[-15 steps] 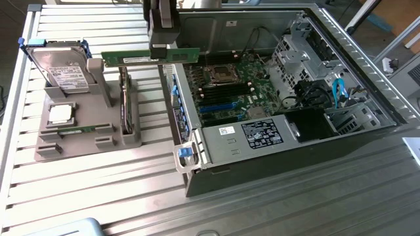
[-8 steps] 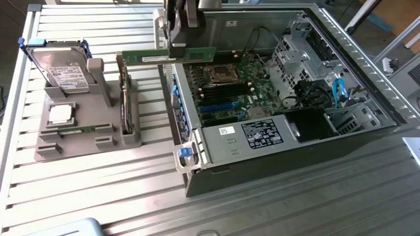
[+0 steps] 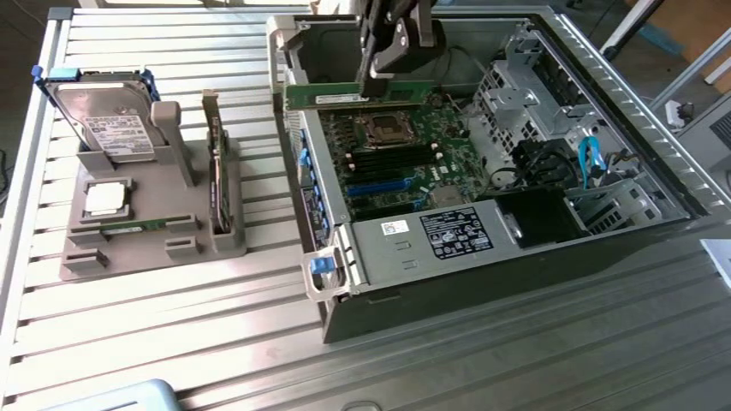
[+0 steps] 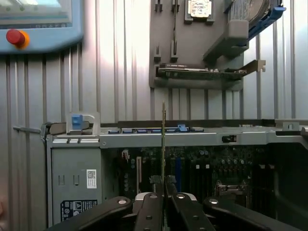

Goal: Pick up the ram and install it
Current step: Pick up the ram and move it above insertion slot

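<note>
We log a green ram [image 3: 331,94] and a black pincer [image 3: 379,86]. Desk [image 3: 171,325]: silver, striped with ridges. Tray [image 3: 149,244]: grey. Case [image 3: 502,278]: grey. Board [image 3: 395,158]: green, blue slots. Drive [image 3: 109,124]: silver, white label, blue frame. Button [image 4: 15,37]: red.

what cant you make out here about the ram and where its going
- Ram faces: the wrist view sees it edge-on, so the chips are hidden.
- Ram's middle: in the exterior view the gripper clamped on it covers it.
- Gripper's upper part: cut off by the exterior view's top edge.
- Label text: too small to read.
</note>
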Robot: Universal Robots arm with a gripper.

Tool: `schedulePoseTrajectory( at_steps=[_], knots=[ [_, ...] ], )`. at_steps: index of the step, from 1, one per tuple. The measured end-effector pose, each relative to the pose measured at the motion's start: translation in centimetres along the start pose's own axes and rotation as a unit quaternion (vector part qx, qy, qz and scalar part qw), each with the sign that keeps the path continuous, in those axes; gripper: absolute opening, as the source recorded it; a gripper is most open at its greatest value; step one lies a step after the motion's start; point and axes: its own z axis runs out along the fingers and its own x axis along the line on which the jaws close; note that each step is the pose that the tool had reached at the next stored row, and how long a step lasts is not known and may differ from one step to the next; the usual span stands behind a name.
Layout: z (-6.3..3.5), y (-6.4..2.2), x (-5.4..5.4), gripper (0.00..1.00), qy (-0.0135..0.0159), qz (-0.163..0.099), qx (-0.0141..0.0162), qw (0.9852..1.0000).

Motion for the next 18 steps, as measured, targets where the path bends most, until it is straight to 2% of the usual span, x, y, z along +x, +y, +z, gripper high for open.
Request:
schedulePoseTrajectory(
  at_steps=[4, 9, 14, 16, 18],
  knots=[
    [0.02, -1.85, 0.0, 0.13, 0.0000, 0.000, 0.0000, 1.0000],
    [0.03, -5.24, -0.1, 0.13, 0.0000, 0.000, 0.0000, 1.0000],
    [0.03, -7.93, -0.1, 0.13, 0.0000, 0.000, 0.0000, 1.0000],
    [0.04, -9.52, -0.2, 0.13, 0.0000, 0.000, 0.0000, 1.0000],
    [0.04, -10.66, -0.2, 0.13, 0.0000, 0.000, 0.0000, 1.0000]
  ],
)
